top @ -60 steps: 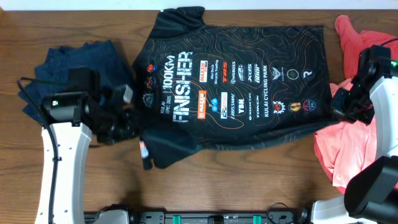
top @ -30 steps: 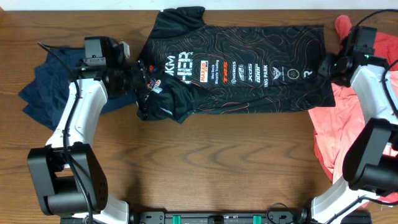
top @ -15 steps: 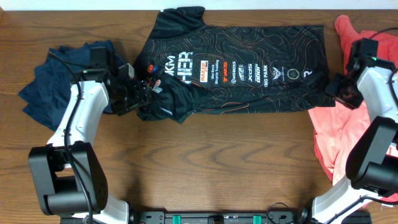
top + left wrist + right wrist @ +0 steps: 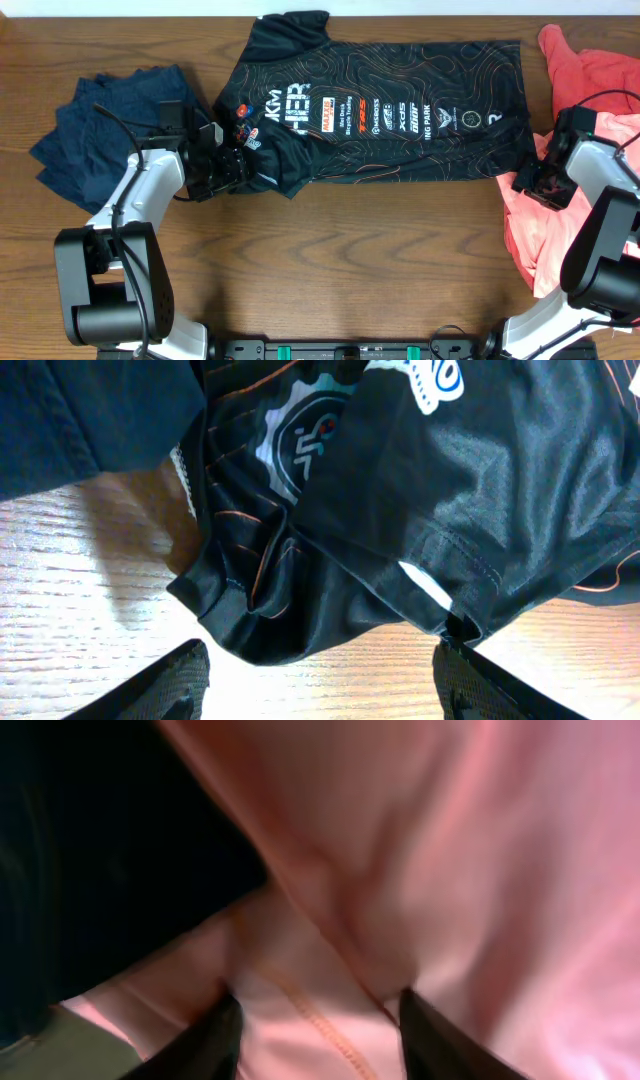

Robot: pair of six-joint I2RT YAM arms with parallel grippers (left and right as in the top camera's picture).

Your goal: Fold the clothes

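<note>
Next, with left gripper [image 4: 320, 660] spread wide over the bunched sleeve [image 4: 250, 595] and right gripper [image 4: 320, 1030] parted above coral shirts [image 4: 590, 75], use the right one to pull the shirts aside to the right, away from black jersey [image 4: 400, 125], half-folded along the far edge.

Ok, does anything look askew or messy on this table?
Yes. The black jersey is bunched and wrinkled at its left end, by the left gripper, with a sleeve poking out unevenly below its lower edge. The navy garment and coral shirts lie in loose heaps at either side.
</note>
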